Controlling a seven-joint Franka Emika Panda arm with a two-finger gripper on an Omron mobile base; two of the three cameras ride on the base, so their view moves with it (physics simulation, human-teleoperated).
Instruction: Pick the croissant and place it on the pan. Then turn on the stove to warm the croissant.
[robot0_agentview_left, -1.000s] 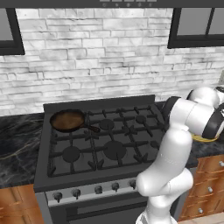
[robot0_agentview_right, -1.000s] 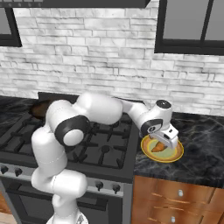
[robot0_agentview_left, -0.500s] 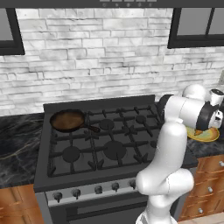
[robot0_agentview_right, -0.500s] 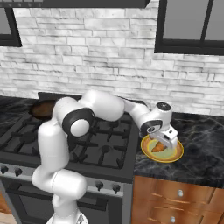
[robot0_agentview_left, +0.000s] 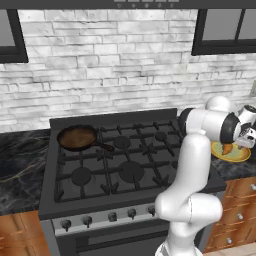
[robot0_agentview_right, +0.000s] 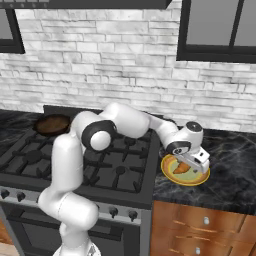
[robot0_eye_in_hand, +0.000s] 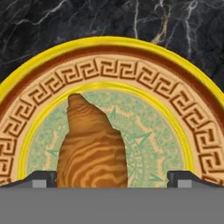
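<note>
Gripper (robot0_eye_in_hand: 112, 178) fully open, empty; croissant (robot0_eye_in_hand: 92, 148) lies between fingertips, left of centre, long axis running up-frame.

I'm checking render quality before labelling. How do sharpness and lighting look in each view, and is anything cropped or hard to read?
Left base view: soft, evenly lit; the pan reads clearly, the croissant is a small smudge behind the arm. Right base view: the pincer partly hides the croissant on the yellow plate. Hand view: sharp, flat light; the croissant is cropped at the bottom, and both finger tips barely show.
</note>
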